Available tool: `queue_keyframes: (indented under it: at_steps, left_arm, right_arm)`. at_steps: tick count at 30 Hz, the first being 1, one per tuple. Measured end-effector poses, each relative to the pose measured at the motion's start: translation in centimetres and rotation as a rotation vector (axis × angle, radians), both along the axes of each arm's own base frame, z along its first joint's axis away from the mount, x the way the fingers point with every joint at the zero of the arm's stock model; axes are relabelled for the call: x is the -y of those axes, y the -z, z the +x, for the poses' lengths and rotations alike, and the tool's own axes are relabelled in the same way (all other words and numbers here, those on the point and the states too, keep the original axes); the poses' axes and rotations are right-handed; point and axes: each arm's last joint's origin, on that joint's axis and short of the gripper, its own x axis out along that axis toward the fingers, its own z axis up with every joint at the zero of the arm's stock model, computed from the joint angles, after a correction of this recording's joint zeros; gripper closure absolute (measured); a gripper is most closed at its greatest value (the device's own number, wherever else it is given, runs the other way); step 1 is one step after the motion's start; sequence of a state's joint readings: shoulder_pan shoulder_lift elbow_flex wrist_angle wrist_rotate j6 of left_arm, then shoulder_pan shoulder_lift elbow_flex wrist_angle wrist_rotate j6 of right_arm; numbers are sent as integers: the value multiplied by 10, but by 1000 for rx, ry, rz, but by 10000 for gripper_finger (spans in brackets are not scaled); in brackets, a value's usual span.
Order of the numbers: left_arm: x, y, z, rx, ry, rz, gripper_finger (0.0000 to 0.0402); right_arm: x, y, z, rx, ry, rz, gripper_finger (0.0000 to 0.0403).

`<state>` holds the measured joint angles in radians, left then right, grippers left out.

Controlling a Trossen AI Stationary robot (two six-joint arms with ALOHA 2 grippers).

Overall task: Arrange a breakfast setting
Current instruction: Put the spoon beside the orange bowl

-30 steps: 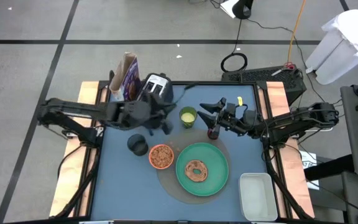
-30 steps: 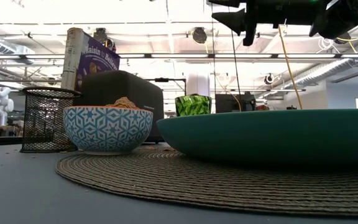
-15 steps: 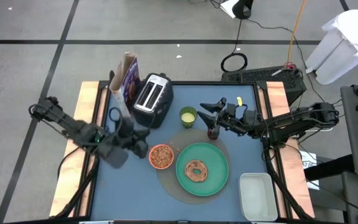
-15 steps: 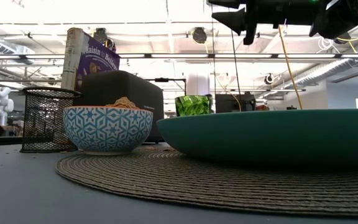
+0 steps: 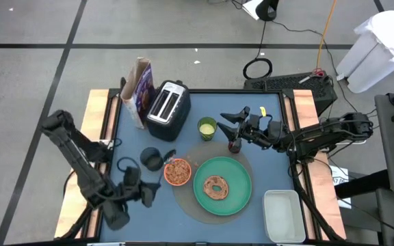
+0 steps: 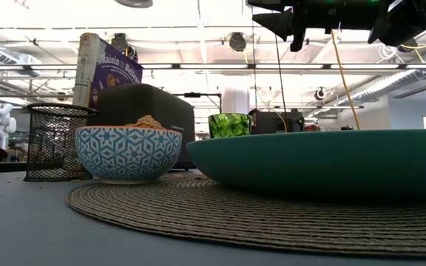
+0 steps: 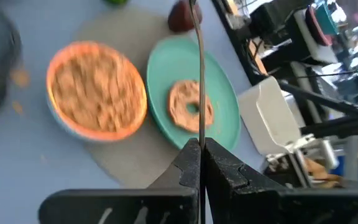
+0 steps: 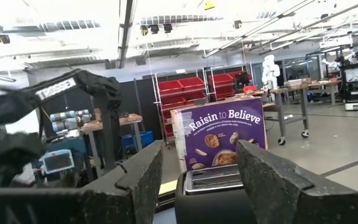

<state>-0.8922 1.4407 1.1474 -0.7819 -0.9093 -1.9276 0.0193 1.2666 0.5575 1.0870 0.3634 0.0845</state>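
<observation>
My left gripper (image 5: 144,191) hangs over the table's near left part, shut on a thin metal spoon (image 7: 199,74) that sticks out ahead of its fingertips. Ahead of it an orange bowl (image 5: 177,171) of cereal and a green plate (image 5: 222,186) rest on a round mat (image 5: 183,199). A brown bagel (image 5: 217,186) lies on the plate, and a dark-red fruit (image 5: 234,145) sits beyond it. The purple cereal box (image 5: 141,92) stands at the far left. My right gripper (image 5: 227,121) waits open in the air above the fruit, with nothing between its fingers. My left gripper pinches the spoon (image 7: 200,134) between its two fingers (image 7: 225,168); the fingers hide which end they have. They slant down from the table's near left side and lie along the spoon. The spoon shows edge-on, lifted clear of the table, reaching out toward bowl and plate.
A black toaster (image 5: 167,107) stands beside the cereal box, with a green cup (image 5: 206,127) to its right. A black mesh cup (image 5: 150,160) stands left of the bowl. A white tub (image 5: 283,215) sits at the near right corner.
My left gripper has swung from beside the toaster toward the table's near left corner, sinking and rolling about its own line as it went. It has stayed shut.
</observation>
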Motion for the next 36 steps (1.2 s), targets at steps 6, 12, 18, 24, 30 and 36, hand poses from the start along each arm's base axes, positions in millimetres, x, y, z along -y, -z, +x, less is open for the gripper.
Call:
queue_keyframes:
  at_steps: [6, 12, 18, 24, 30, 36]
  left_arm:
    - [28, 35, -4, 5, -62, -105, 394]
    - [49, 61, -10, -20, -88, -181, 394]
    - [58, 73, -9, -47, -72, -190, 394]
    - [54, 76, -10, -82, -82, -149, 394]
    - [51, 79, -13, -166, -74, -133, 394]
    - [49, 81, -17, -282, -64, -135, 394]
  right_arm:
    - [0, -2, -1, 9, 0, 0, 204]
    - [0, -8, -6, 36, 0, 1, 204]
    - [0, -15, -11, 66, 0, 1, 204]
    - [0, -17, -14, 57, -1, 1, 204]
    - [0, -16, -13, 42, -2, 0, 204]
    - [0, -14, -12, 16, -2, 0, 204]
